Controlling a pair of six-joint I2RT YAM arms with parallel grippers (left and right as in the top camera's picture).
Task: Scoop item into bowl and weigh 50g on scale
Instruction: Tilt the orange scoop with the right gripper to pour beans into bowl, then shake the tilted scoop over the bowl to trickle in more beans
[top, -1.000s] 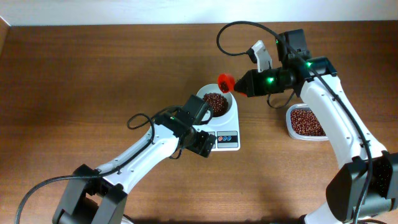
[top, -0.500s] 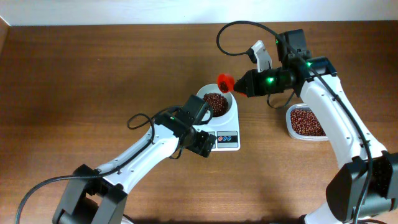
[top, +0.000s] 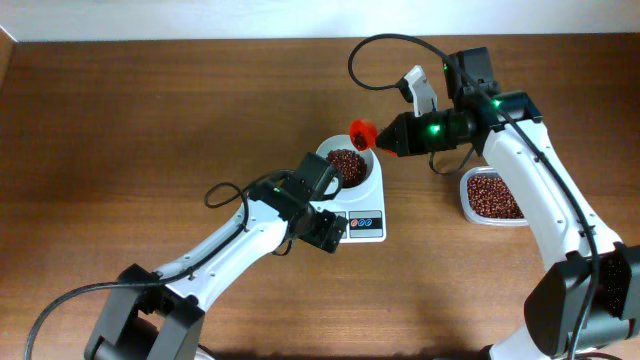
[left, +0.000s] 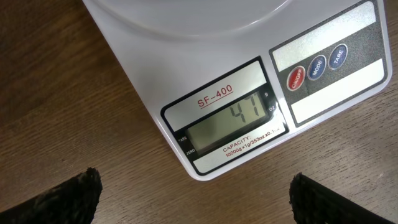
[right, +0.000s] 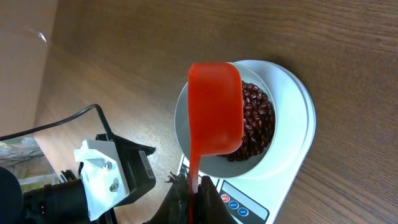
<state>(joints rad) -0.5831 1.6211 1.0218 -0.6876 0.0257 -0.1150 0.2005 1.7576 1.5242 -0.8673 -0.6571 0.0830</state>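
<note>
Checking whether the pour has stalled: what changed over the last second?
Nothing visibly changed. The right gripper keeps the red scoop over the bowl of beans on the scale; the left gripper stays open by the display.

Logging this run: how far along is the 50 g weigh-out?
Done: small dark red-brown beans sit in the round white bowl on the white digital scale, which reads 47. In hand: right pincer holds the red plastic scoop tipped over the bowl. Remaining: a few more beans to reach 50.
</note>
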